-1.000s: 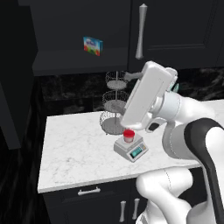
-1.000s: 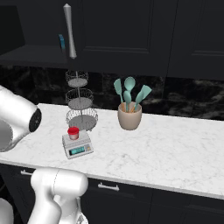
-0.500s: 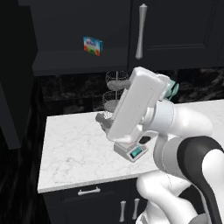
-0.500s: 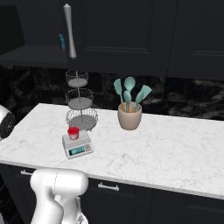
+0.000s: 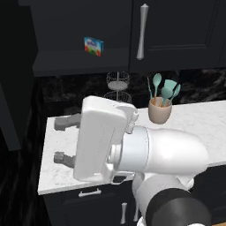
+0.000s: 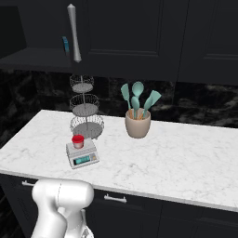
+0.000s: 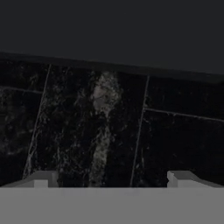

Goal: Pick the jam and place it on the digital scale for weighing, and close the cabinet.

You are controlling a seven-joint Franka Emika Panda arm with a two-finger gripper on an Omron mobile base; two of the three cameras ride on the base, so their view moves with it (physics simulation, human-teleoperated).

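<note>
In the left base view the gripper point(image 5: 64, 140) is seen nearest, swung out over the left part of the counter point(image 6: 186, 158), its two dark fingers point(image 5: 66, 122) pointing left and held wide apart with nothing between them. In the hand view the same two finger tips point(image 7: 41, 178) are set well apart at the bottom edge, and beyond them only dark marbled wall tile point(image 7: 100, 127) is faced, with a dark overhang above it.

Behind the gripper, to its right on the white marble counter, the digital scale point(image 6: 82, 155) is found in the right base view, standing near the counter's front edge with its blue-green display turned forward. The jam point(image 6: 77, 141) is set upright on the scale's platform, toward the back of it, well apart from the fingers.

Just behind the scale a three-tier wire stand point(image 6: 84, 109) is placed, and further right of it a beige pot of teal utensils point(image 6: 137, 118) is seen near the wall.

Farthest and above, the cabinet point(image 6: 130, 37) is mounted over the counter. Its left door point(image 5: 17, 75) is seen swung open in the left base view, beside the gripper's side of the scene, and the dark shelf inside is exposed, with a small blue box point(image 5: 93, 46) standing on it. The other door is shut, with a long silver handle point(image 5: 142, 32) on it.
</note>
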